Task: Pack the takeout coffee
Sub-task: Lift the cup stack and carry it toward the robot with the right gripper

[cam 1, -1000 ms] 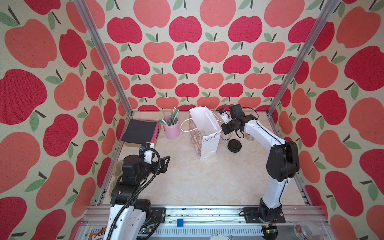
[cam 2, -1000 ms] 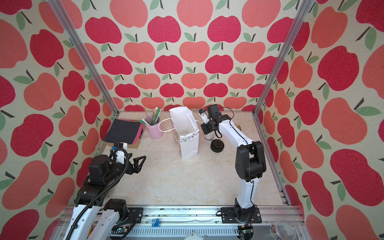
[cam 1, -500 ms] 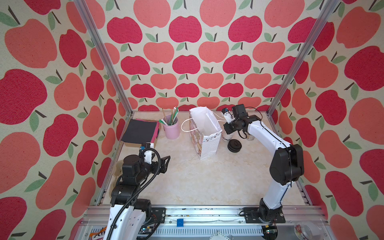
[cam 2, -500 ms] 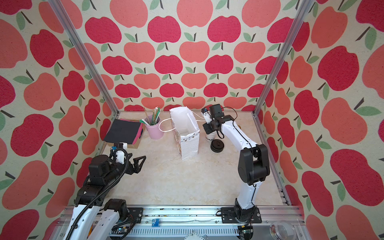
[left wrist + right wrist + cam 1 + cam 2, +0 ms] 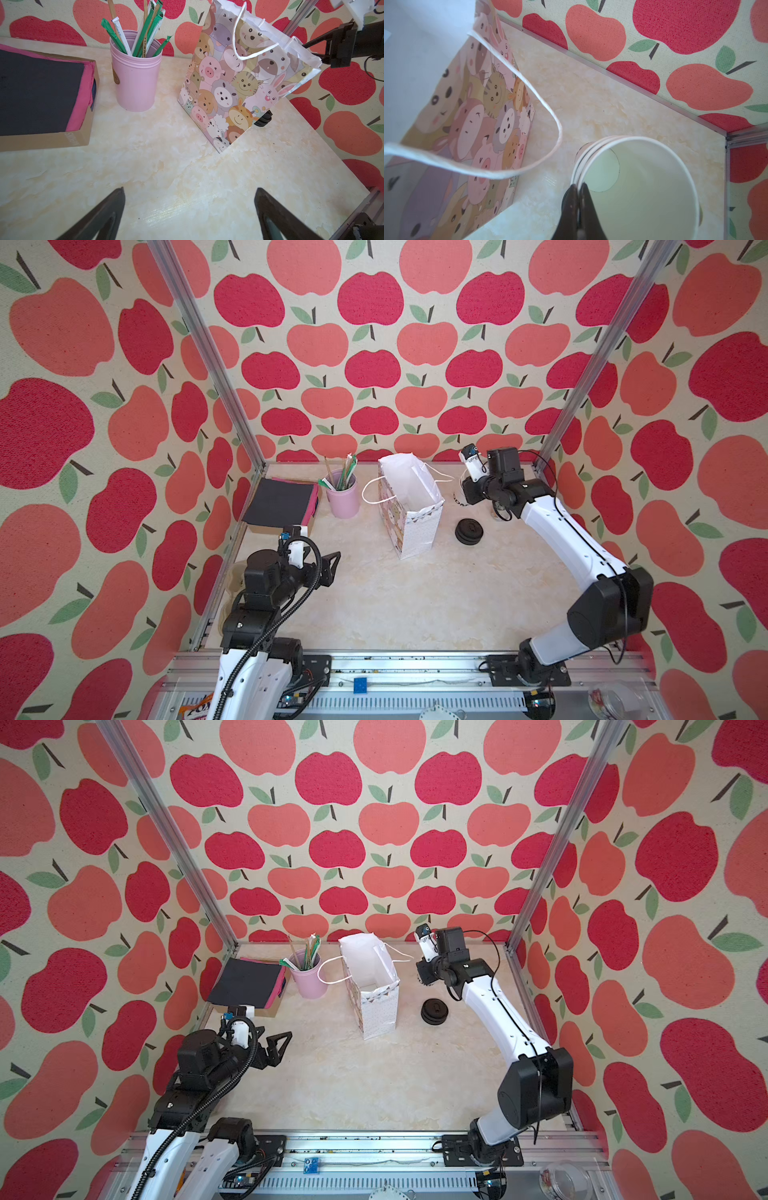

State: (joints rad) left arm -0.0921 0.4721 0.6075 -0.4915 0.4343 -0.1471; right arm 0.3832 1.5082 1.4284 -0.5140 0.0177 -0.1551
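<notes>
**A:** Your right arm (image 5: pixel 557 526) is reaching out with its elbow bent. The elbow is propped high at the near right, the white forearm runs away to the far right corner, and the wrist bends left toward the gift bag (image 5: pixel 415 526).

**B:** Now look at your right end effector (image 5: pixel 578 185). It's pinched shut on the rim of the white paper cup (image 5: pixel 643 187), fingers tight together with the paper edge between them.

**A:** So where's that cup sitting?

**B:** Far right of the surface (image 5: pixel 415 601), just beside the bag's right wall. It's the open-mouthed top one of a nested stack (image 5: pixel 577 164), and three rims show in your right wrist view. Whether you've got it lifted out of the others, I can't tell. In both top views your wrist hides most of it.

**A:** There's a pile of black lids (image 5: pixel 468 531) too, flat on the surface, nearer you than the cup and right of the bag, touching neither.

**B:** Over to your left arm (image 5: pixel 262 580), then. It's folded up at the near left, shoulder and elbow bunched close over the base.

**A:** The left end effector (image 5: pixel 190 188) hangs above bare surface with its jaws spread wide. It's aimed toward the far middle, facing the bag and the pink pot (image 5: pixel 136 79) of straws on the bag's left.
</notes>
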